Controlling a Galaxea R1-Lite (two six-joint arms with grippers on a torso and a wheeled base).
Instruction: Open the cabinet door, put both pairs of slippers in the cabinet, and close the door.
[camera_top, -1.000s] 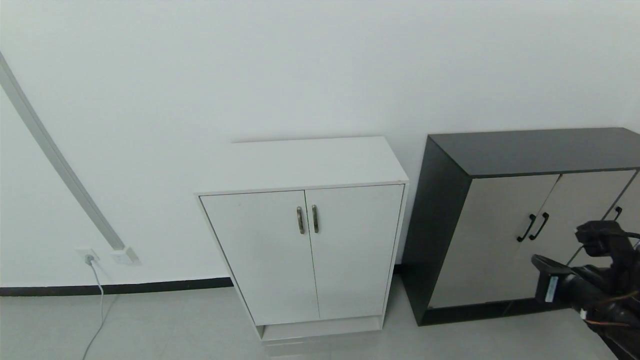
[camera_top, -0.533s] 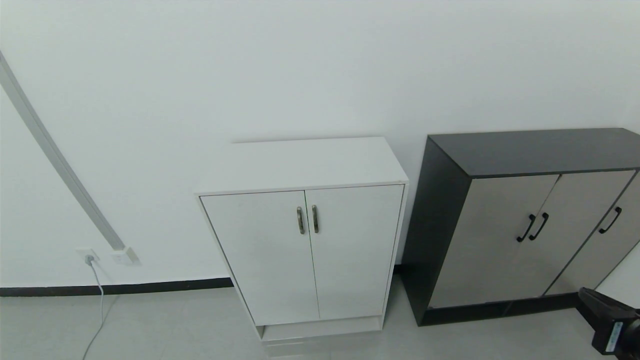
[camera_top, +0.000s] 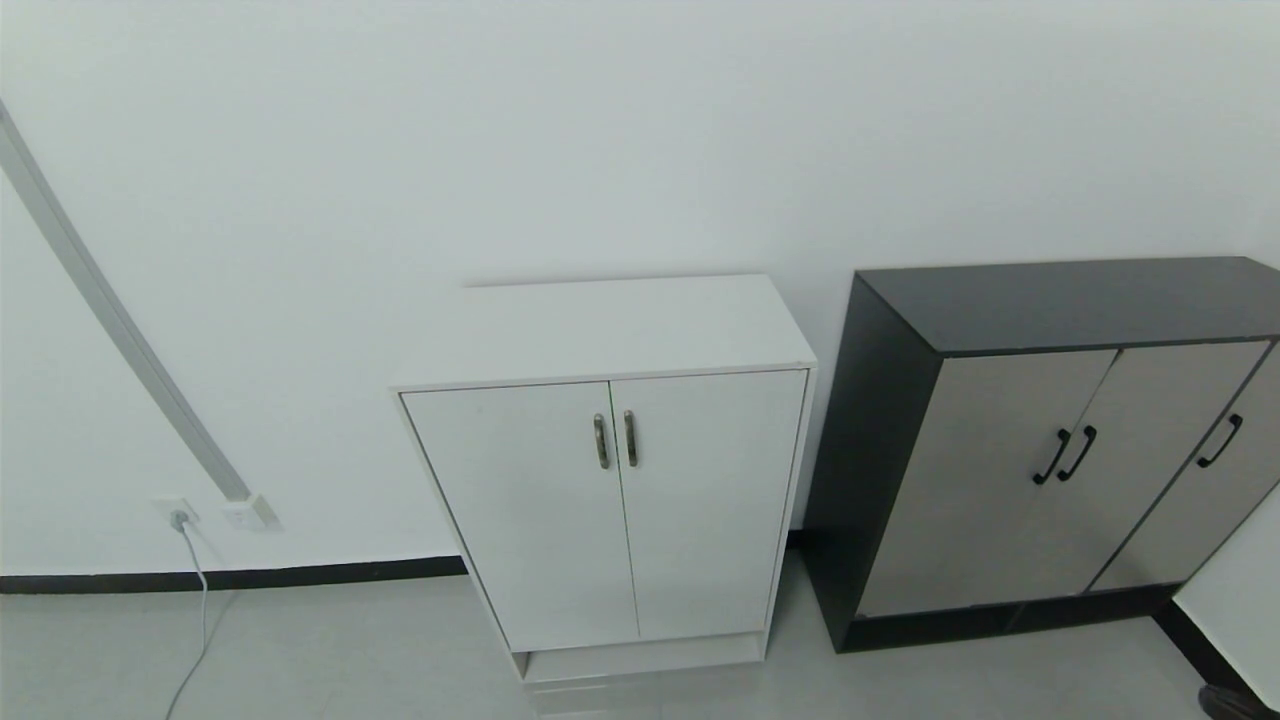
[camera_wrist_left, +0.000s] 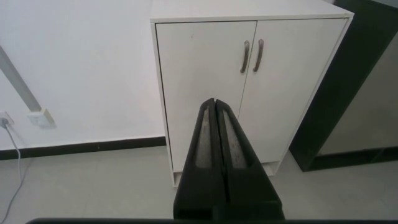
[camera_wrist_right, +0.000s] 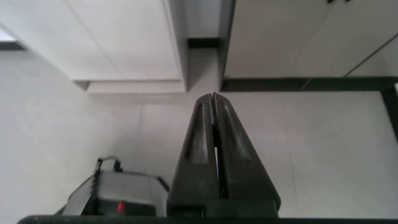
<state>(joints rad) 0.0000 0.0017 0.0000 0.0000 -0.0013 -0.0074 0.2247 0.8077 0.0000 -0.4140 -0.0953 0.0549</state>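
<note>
The white cabinet (camera_top: 610, 500) stands against the wall with both doors flat and shut. Its two metal handles (camera_top: 615, 440) sit side by side at the middle seam. My left gripper (camera_wrist_left: 215, 102) is shut with nothing in it, held well in front of the white cabinet (camera_wrist_left: 249, 74) and pointing at its left door, below the handles (camera_wrist_left: 252, 56). My right gripper (camera_wrist_right: 214, 98) is shut and empty, high over the floor. It points at the gap between the white cabinet's base (camera_wrist_right: 124, 50) and the dark cabinet's plinth (camera_wrist_right: 298, 84).
A black cabinet with grey doors (camera_top: 1050, 450) stands close to the right of the white one. A wall socket with a hanging cable (camera_top: 178, 518) and a slanting conduit (camera_top: 110, 310) are at the left. Open grey floor (camera_top: 300, 650) lies in front.
My right arm has moved almost out of the head view at the lower right. The cabinets have not moved.
</note>
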